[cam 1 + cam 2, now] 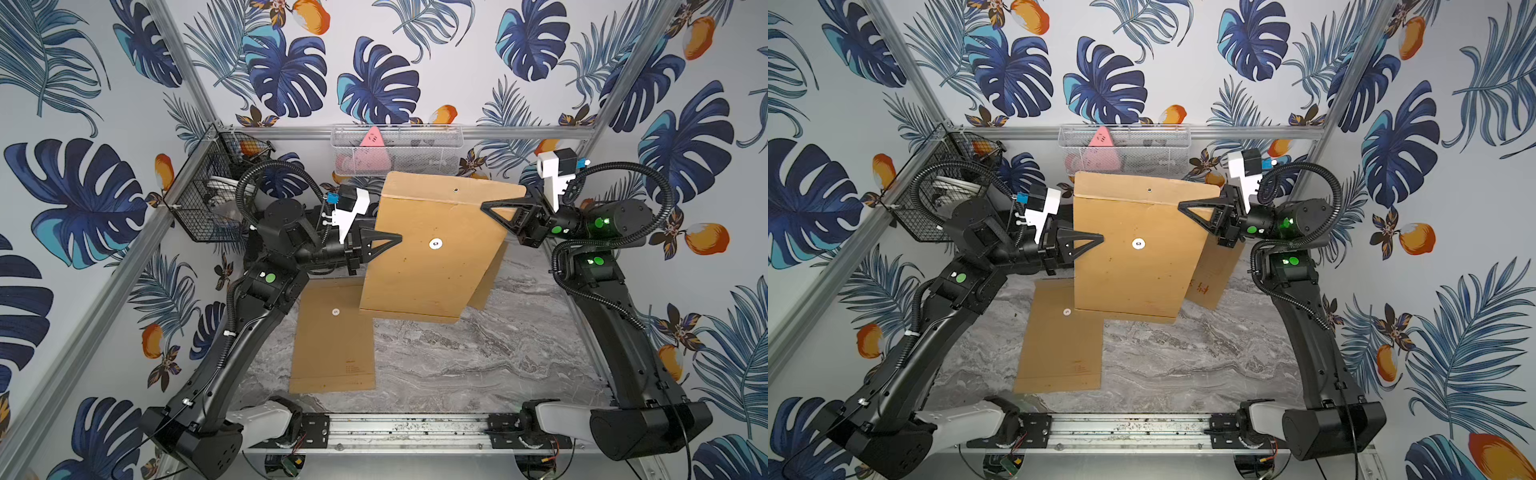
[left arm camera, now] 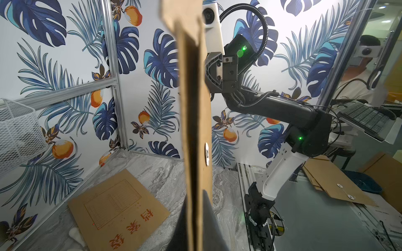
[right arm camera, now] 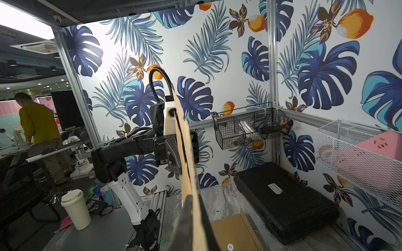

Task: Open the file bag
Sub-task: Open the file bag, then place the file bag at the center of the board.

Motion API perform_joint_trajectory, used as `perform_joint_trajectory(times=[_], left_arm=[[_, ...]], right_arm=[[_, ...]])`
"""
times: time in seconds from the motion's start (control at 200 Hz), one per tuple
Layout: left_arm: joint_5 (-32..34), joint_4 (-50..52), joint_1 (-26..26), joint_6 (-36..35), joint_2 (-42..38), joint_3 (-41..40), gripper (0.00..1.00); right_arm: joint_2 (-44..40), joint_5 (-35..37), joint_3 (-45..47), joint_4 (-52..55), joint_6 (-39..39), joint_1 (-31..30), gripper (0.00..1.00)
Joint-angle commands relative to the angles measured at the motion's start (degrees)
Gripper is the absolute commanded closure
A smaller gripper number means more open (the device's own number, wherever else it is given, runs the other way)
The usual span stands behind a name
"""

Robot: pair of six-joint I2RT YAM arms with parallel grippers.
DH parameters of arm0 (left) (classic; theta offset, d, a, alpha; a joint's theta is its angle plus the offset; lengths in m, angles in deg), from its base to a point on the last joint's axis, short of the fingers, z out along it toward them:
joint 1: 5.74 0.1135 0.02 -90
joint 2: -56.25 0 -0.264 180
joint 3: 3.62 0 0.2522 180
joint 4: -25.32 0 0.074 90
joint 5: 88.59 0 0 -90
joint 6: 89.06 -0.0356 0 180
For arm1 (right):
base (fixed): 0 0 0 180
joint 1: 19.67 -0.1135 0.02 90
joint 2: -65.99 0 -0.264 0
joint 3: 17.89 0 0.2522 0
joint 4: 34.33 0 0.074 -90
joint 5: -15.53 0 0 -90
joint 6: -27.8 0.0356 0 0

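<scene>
The brown kraft-paper file bag (image 1: 424,270) hangs in the air above the grey marbled surface (image 1: 478,365), tilted, with its flap (image 1: 436,185) toward the back wall. The left pincer (image 1: 398,240) is clenched on the bag's left edge, about level with the white round fastener disc (image 1: 435,244). The right pincer (image 1: 484,205) is clenched on the right edge, close to the flap's fold. In both wrist views the paper runs edge-on between the jaws.

The step in hand looks like opening the bag's mouth while the bag is held up. I cannot tell whether the right pincer has the flap alone or flap and body together, and no tie string shows around the disc. To do it well, the left pincer should hold the body firm while the right draws the mouth open, slowly and in 1 arc. Pulling the 2 pincers apart would tear thin paper or drag it out of a grip. If both sides of the mouth move together, the grip should be retaken on 1 side alone.

On the surface, a second brown file bag (image 1: 332,353) lies flat under the left arm, and a third brown file bag (image 1: 1212,274) shows partly beneath the lifted 1. A black wire basket (image 1: 203,199) and a white mesh basket (image 1: 415,153) hang on the aluminium frame, and leaf-and-fruit wallpaper (image 1: 291,70) covers the walls.
</scene>
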Motion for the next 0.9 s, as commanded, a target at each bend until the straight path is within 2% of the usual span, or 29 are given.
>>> perform_joint_trajectory(times=[0.0,0.045,0.065,0.195,0.22,0.24,0.355,0.48,0.56,0.691,0.896], left_arm=[[3.12,-1.43,0.07,0.51,-0.7,-0.7,1.0],[4.82,-0.94,0.13,0.44,-0.95,-1.0,1.0],[5.83,-0.61,0.08,0.43,-1.03,-1.1,0.95],[14.79,3.1,0.12,0.35,-2.01,-1.87,0.6],[16.47,4.06,0.07,0.37,-2.25,-2.16,0.45],[17.9,4.82,0.11,0.35,-2.42,-2.47,0.39],[26.52,10.28,0.14,0.81,-3.37,-4.76,0.22],[36.64,14.01,0.07,3.16,-4.54,-9.62,0.02],[42.22,15.58,0.07,4.41,-4.52,-12.96,0.01],[47.63,17.05,0.23,6.12,-2.4,-17.56,0.01],[49.91,15.87,2.29,9.13,3.32,-22.5,0.06]], right_arm=[[-0.62,-0.43,-0.17,0.72,-1.23,-0.16,1.0],[-0.79,-0.23,-0.53,3.38,-3.11,-0.16,1.0],[-0.88,-0.04,-0.75,4.7,-4.07,-0.16,1.0],[-1.92,3.94,-2.91,17.01,-12.04,-0.16,1.0],[-2.07,5.43,-3.69,20.51,-13.95,-0.16,1.0],[-2.19,6.64,-4.51,23.73,-15.7,-0.16,1.0],[-1.64,13.64,-8.93,40.46,-24.99,-0.76,1.0],[-1.82,20.29,-9.7,47.53,-29.01,-2.73,1.0],[-1.73,24.81,-10.09,51.17,-31.45,-5.14,1.0],[-0.77,30.17,-11.43,55.71,-34.49,-9.95,1.0],[-1.53,33.42,-8.79,54.78,-33.31,-15.01,1.0]])
